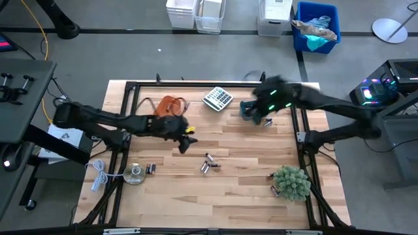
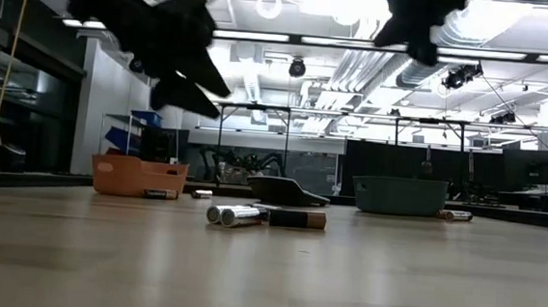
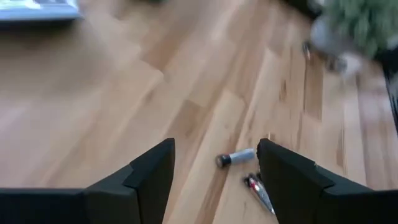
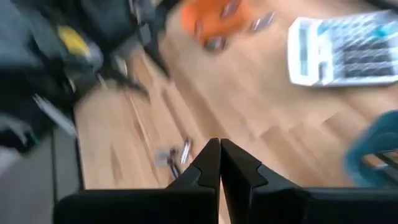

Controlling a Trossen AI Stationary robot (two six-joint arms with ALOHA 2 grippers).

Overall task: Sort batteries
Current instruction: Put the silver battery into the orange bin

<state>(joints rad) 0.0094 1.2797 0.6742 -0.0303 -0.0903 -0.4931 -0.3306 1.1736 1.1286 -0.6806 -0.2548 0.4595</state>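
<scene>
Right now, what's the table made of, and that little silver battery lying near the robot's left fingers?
The table looks like wood: pale planks with grain lines and seams, with a smooth, slightly shiny finish. The silver battery seems to be metal, since its casing is bright, silvery and catches the light, though it may only be a shiny wrapper. Its end looks darker.

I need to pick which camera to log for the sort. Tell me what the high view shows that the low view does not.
Only the high view shows the small green plant, the round clear disc object and both arms whole. Only the low view shows the room behind and how far the arms hang above the wood. Both show the batteries mid-table, the orange bowl and the teal bowl.
</scene>
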